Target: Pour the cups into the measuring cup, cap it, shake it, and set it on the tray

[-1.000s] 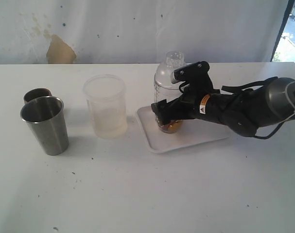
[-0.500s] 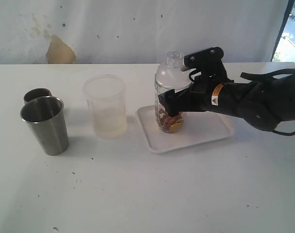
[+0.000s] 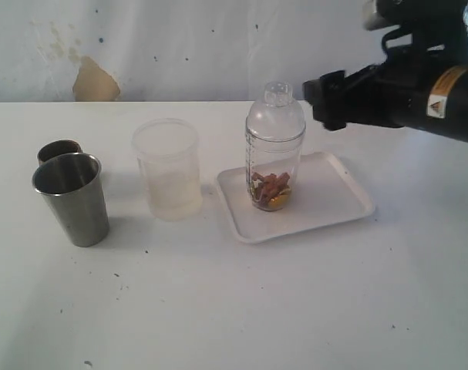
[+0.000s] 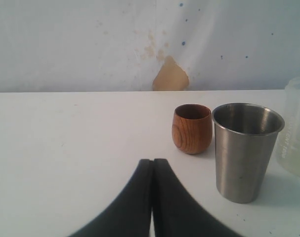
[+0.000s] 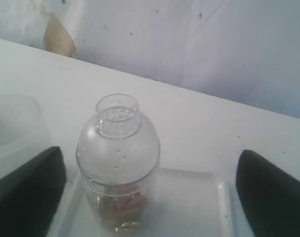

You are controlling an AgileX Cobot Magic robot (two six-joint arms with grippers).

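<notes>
The capped clear measuring cup (image 3: pixel 274 146) stands upright on the white tray (image 3: pixel 338 202), with brown and gold pieces at its bottom. My right gripper (image 3: pixel 320 99) hangs above and to the right of it, apart from it. In the right wrist view this gripper (image 5: pixel 150 190) is open, its fingers (image 5: pixel 26 185) wide on either side of the measuring cup (image 5: pixel 119 148) without touching it. The steel tumbler (image 3: pixel 72 199) and the brown cup (image 3: pixel 56 149) stand at the far left. My left gripper (image 4: pixel 153 165) is shut and empty, short of the brown cup (image 4: pixel 192 127) and the tumbler (image 4: pixel 246 148).
A frosted plastic tub (image 3: pixel 168 168) stands between the tumbler and the tray, close to the tray's left rim. The white table runs back to a pale wall.
My right gripper has let go of the measuring cup and lifted away up and to the right. The cup stays upright on the tray. The left gripper has not moved.
</notes>
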